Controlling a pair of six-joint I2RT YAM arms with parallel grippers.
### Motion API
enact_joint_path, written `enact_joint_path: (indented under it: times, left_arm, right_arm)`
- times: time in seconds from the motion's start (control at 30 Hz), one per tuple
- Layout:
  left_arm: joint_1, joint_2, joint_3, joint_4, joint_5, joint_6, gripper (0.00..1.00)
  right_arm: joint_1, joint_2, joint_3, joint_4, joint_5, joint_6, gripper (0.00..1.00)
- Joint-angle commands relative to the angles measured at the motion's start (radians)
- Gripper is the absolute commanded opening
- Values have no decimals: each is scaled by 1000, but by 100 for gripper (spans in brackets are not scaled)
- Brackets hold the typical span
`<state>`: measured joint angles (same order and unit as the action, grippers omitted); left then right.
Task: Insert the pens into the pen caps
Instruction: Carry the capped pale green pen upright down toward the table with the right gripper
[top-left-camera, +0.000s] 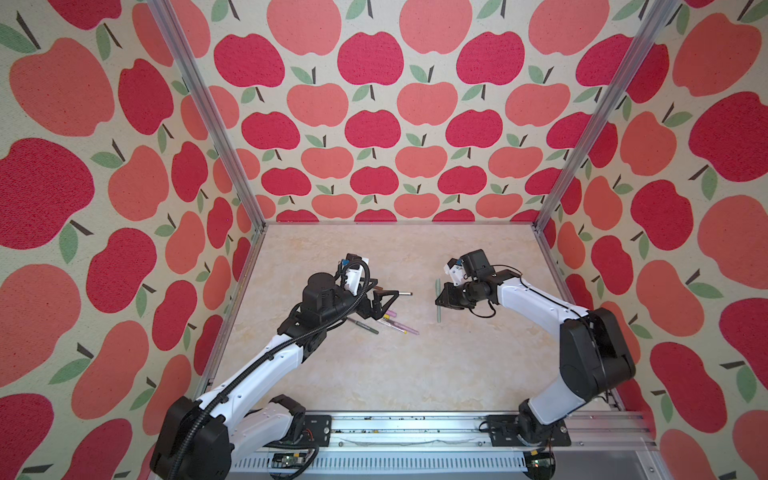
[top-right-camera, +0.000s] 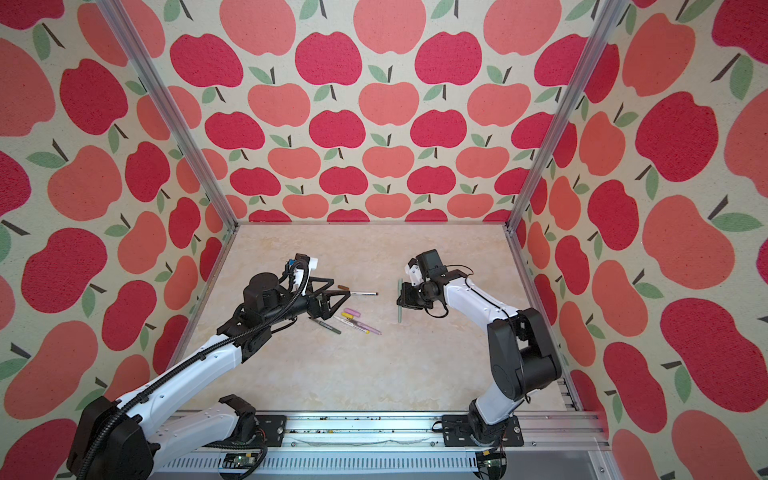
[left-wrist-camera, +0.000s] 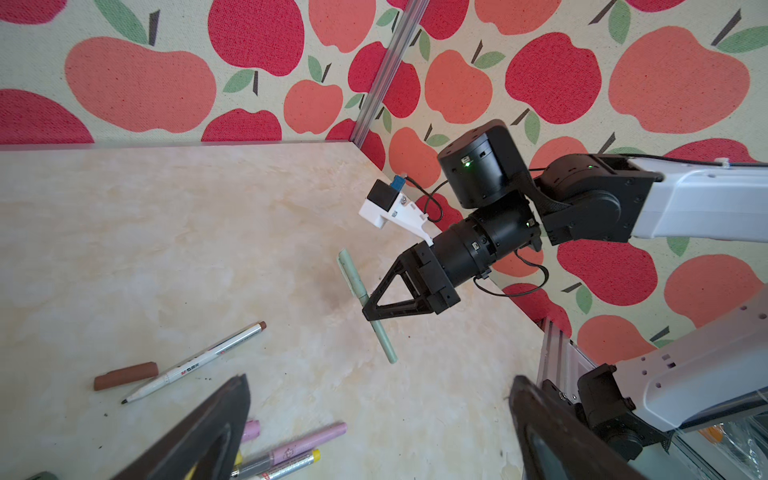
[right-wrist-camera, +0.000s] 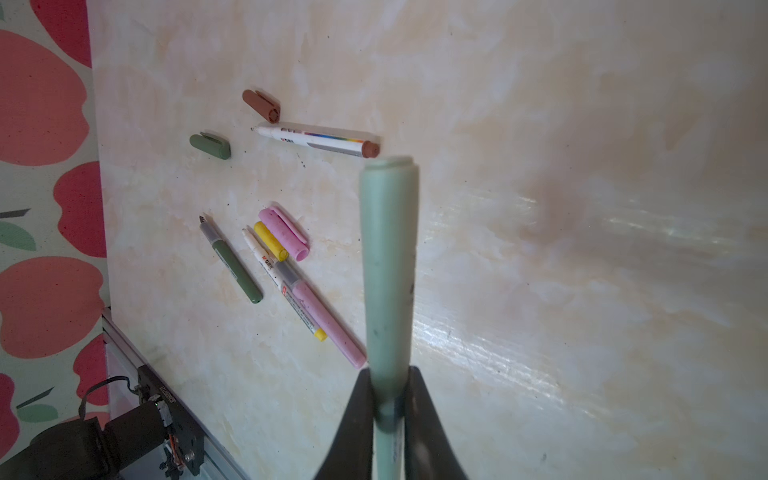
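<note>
Gripping sage green pen (right-wrist-camera: 388, 270) in right claw (right-wrist-camera: 390, 374) — left claw (left-wrist-camera: 378, 380) spread wide, white pen (right-wrist-camera: 316, 139) print illegible.

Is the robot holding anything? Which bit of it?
The right gripper holds the sage green pen near its middle, on the barrel just below the cap. The left gripper is open and empty.

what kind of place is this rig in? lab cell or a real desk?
Most likely a purpose-built robot test cell, not a real desk. Two white-and-black robot arms are bolted to a silver aluminium rail, and apple-print walls box in the beige marble-look tabletop.
</note>
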<state>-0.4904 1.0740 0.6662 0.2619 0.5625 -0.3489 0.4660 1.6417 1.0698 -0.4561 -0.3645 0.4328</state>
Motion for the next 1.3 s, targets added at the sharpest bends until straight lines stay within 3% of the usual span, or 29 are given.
enact_joint_path:
  times: [0.0,0.33,1.27]
  left_arm:
    - [6,4,-11,29,42,-2,99]
    - [7,60,-7,62,76,-20,99]
    - [7,73,0,67,89,-25,99]
  right_arm:
    - [-5,32,37,-49,-10,-46,10]
    - [-23,103,60,-106,15,-68,10]
    - [-62,131,32,-160,36,-87,13]
